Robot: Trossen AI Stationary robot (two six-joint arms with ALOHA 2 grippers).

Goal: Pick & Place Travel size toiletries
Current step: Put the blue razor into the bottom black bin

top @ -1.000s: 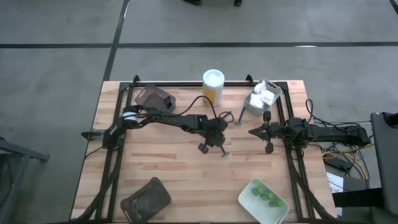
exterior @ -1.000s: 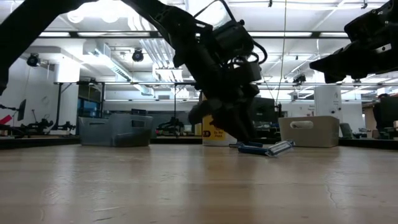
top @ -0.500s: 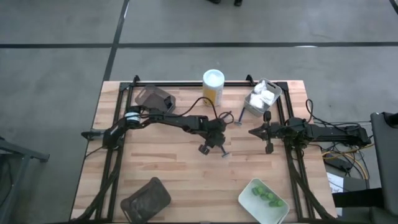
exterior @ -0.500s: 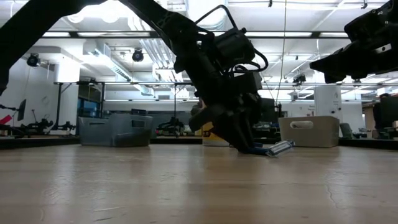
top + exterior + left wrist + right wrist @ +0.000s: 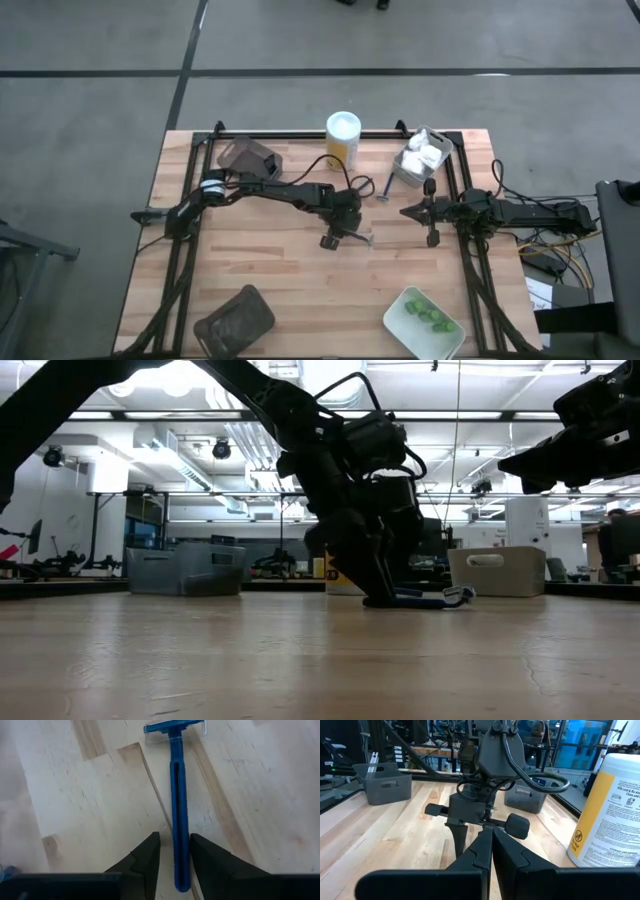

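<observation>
Left gripper [image 5: 171, 851] is down on the worktop [image 5: 260, 265] mid-table, fingers narrowly parted around the blue razor [image 5: 179, 810] handle, seemingly not yet clamped. Right gripper [image 5: 491, 851] waits pinched together, empty.

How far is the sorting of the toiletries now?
Done: white packets lie in a pale tray, green pieces in another. In hand: the left claw is down on the table, fingers either side of a blue razor. Left: a second razor beside the yellow bottle. The right claw waits, shut.
</observation>
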